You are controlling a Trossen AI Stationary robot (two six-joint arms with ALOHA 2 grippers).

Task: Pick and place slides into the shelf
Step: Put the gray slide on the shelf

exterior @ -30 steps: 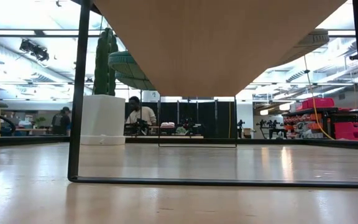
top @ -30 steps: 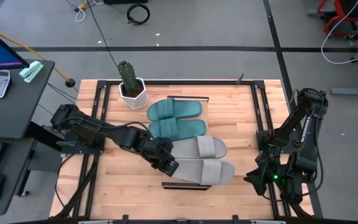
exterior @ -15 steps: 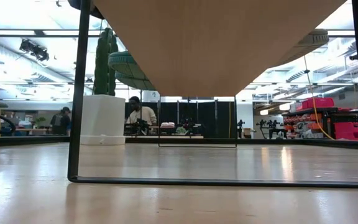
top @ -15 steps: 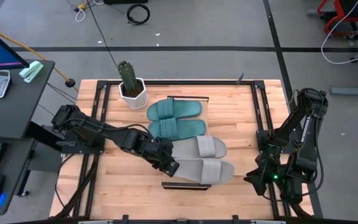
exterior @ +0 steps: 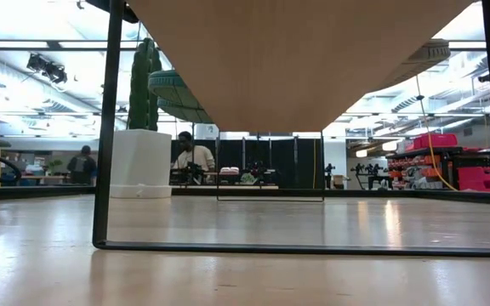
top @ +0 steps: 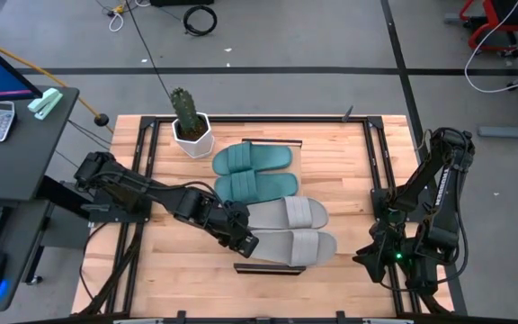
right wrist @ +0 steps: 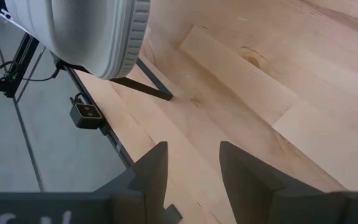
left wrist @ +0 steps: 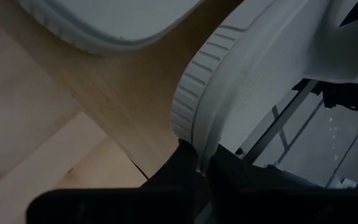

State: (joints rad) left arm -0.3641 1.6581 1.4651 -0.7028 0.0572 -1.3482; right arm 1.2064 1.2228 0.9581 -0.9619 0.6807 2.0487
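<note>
Left tool (top: 246, 241) pinched shut on the heel rim of the near grey slide (top: 297, 245), already on the shelf (top: 268, 268) beside the second grey slide (top: 288, 213) and the two teal slides (top: 254, 173). Right tool (right wrist: 188, 168) parked at the table's (top: 169, 270) right edge — fingers apart, empty. Risk, by judgement: held slide lies close to the shelf's front edge, so a skewed release or a drag on withdrawal could tip it off. White pot (top: 192, 133) holding a cactus (top: 183, 105) — well clear.
</note>
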